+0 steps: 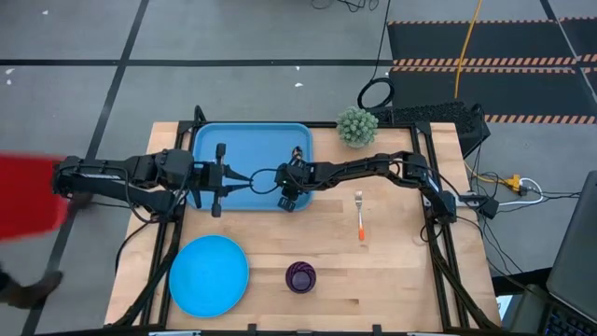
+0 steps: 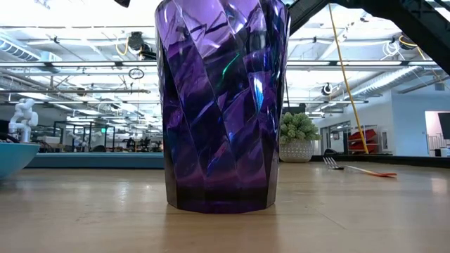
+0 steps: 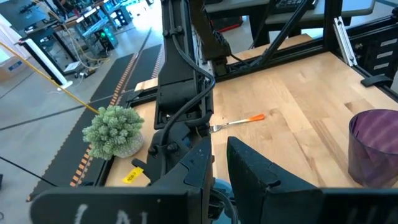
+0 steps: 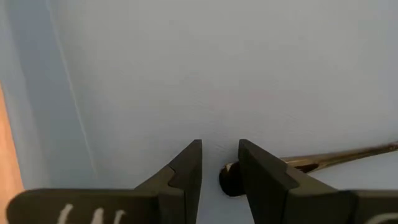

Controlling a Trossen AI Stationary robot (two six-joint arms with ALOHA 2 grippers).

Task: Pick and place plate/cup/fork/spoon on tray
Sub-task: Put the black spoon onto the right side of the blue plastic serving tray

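The blue tray [image 1: 250, 140] lies at the table's far side. My right gripper [image 4: 220, 144] hangs open, slanting down just above the tray's floor [image 4: 186, 74]. The dark spoon [image 4: 231, 180] lies on that floor; its rounded end shows in the gap and its stem [image 4: 339, 157] runs out behind one finger. My left gripper [image 3: 221, 148] waits open over the tray's left half, holding nothing. The sky-blue plate [image 1: 209, 273] and the purple cup [image 1: 300, 276] stand near the front edge. The orange-handled fork [image 1: 360, 217] lies flat right of the middle.
A small potted plant [image 1: 357, 126] stands at the far edge, right of the tray. Bare wood lies between the tray, the fork and the cup. In the low view the cup [image 2: 218, 105] fills the middle, with the plate's rim [image 2: 14, 158] at the left.
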